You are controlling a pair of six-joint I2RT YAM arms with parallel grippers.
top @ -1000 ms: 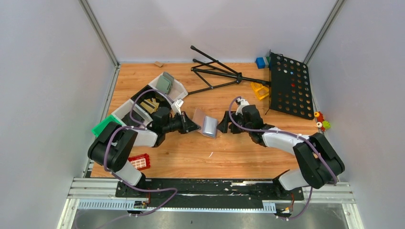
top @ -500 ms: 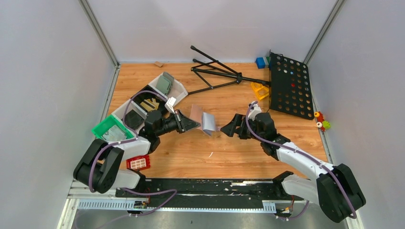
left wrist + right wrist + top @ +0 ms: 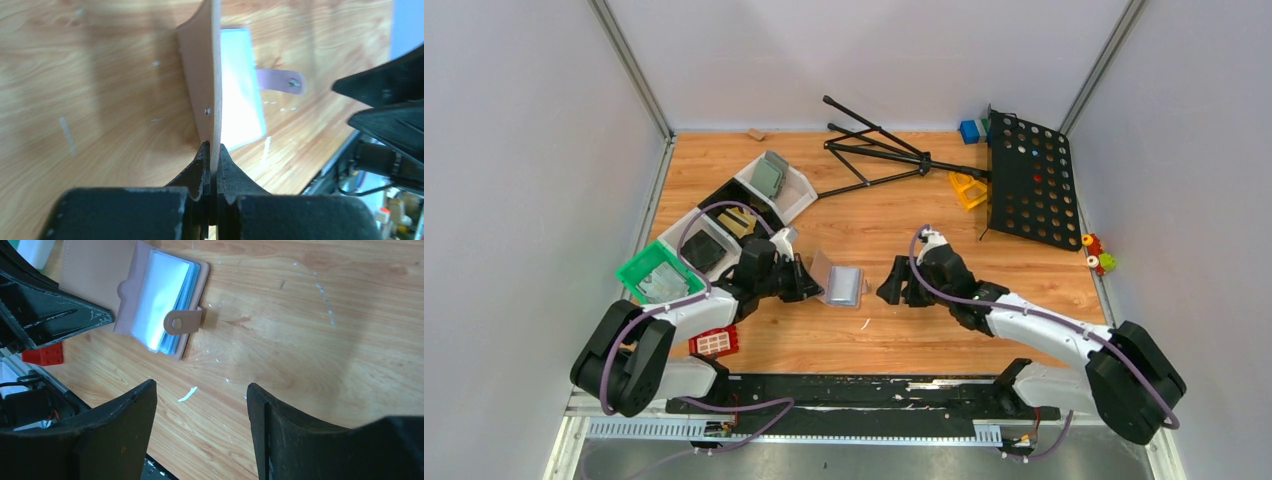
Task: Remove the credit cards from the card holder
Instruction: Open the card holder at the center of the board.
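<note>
Card holder (image 3: 844,287) (open) at left gripper (image 3: 809,281)

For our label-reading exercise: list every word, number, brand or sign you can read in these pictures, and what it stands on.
No readable text anywhere.
The card holder shows plain pale sleeves and a blank tan strap; the black perforated panel carries no visible print.

Bright, even light from overhead; shadows on the pale wooden table (image 3: 924,340) are soft. In the left wrist view glare washes the flat blue-grey, salmon-edged card holder (image 3: 240,90) nearly white, and the black left gripper (image 3: 212,160), nearest the lens, blurs.
</note>
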